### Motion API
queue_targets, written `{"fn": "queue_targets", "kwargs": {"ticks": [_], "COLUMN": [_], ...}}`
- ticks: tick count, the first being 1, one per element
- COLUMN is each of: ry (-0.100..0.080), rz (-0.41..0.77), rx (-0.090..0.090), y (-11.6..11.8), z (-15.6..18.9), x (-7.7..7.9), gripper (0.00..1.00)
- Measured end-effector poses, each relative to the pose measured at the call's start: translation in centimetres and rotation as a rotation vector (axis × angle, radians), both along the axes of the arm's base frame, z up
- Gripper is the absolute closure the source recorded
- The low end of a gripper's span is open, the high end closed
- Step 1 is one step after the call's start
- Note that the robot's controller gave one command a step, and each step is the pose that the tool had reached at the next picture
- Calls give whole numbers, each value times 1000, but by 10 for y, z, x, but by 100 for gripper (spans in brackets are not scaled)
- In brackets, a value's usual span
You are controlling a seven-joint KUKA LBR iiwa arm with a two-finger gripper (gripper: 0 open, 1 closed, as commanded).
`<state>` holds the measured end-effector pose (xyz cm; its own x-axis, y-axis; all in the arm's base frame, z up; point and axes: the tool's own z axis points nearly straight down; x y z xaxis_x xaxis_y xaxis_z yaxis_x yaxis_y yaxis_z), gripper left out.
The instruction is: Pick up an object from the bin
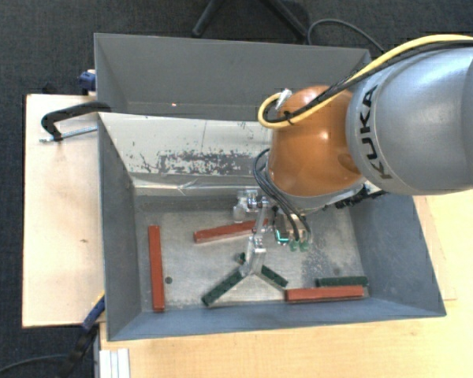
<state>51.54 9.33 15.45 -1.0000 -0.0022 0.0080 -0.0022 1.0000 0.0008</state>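
Observation:
My gripper (255, 252) hangs low over the middle of the bin floor, under the orange wrist cover. Its tip is right above the spot where two dark green sticks meet in a T. A red stick (221, 233) lies flat just to the gripper's left, its right end hidden behind the gripper's metal body.
A red stick (155, 268) lies along the left wall. Another red stick (325, 294) and a dark green stick (340, 282) lie side by side near the front right corner. The arm covers the bin's right rear part.

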Motion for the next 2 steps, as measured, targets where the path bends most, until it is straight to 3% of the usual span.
{"fn": "queue_targets", "kwargs": {"ticks": [1,2], "ry": [-11,-13], "rz": [83,82], "rx": [1,2], "y": [12,13], "z": [-88,-87], "x": [63,65], "gripper": [0,0]}}
